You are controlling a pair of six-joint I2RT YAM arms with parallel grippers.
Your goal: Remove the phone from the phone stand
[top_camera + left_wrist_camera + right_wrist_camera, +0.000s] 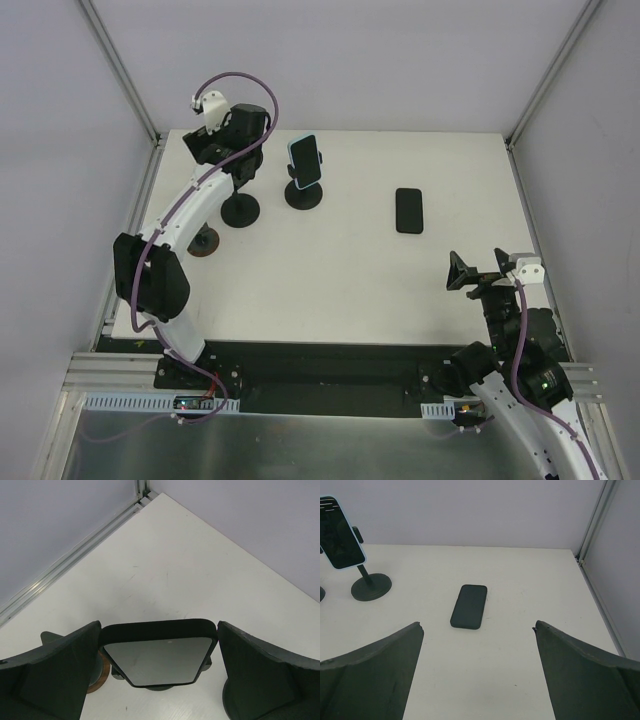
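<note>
A black phone (159, 655) sits screen-up in the clamp of a black phone stand (240, 210) at the far left of the table. My left gripper (240, 138) is above that stand; in the left wrist view it (159, 626) has one finger by each long side of the phone, not yet shut on it. In the top view the gripper hides the phone. My right gripper (470, 272) is open and empty near the table's right front, and shows open in the right wrist view (477, 625).
A second stand (303, 194) holds a light-blue phone (304, 152) just right of the first; it also shows in the right wrist view (340, 532). Another black phone (408, 210) lies flat mid-right. A brown disc (205, 240) lies at the left edge.
</note>
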